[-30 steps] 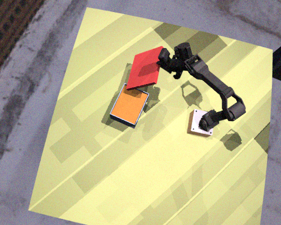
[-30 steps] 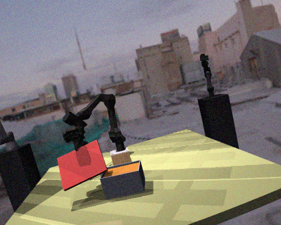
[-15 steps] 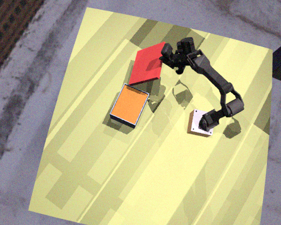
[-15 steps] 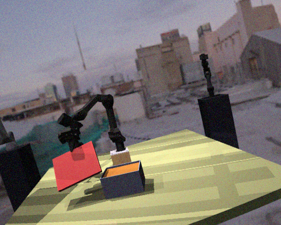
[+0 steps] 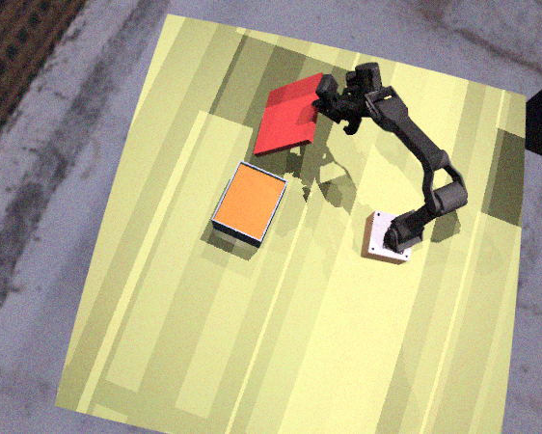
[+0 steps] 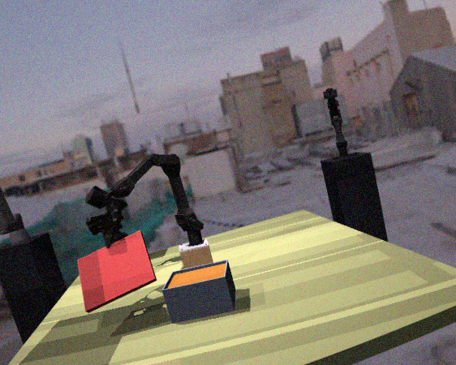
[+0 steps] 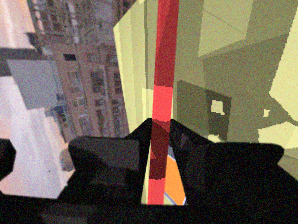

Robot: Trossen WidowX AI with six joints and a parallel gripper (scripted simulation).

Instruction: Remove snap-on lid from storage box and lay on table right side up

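Observation:
The storage box [image 5: 237,233] [image 6: 200,298] stands open on the table, its orange inside showing; a bit of it shows in the wrist view [image 7: 174,181]. The red lid [image 5: 285,123] [image 6: 120,272] [image 7: 162,102] is off the box, held in the air beside it, on the upper side in the top view and to the left in the exterior view. The lid is steeply tilted and seen edge-on in the wrist view. My gripper [image 5: 318,103] [image 6: 112,243] [image 7: 159,122] is shut on one edge of the lid. The fingertips are partly hidden behind the lid in the exterior view.
The striped yellow table [image 5: 348,338] [image 6: 350,308] carries the box and my arm's white-topped base block [image 5: 379,231] [image 6: 196,257]. Shadows of the lid and arm fall beside the box. Black pedestals [image 6: 354,195] [image 6: 29,276] with other arms stand beyond the table.

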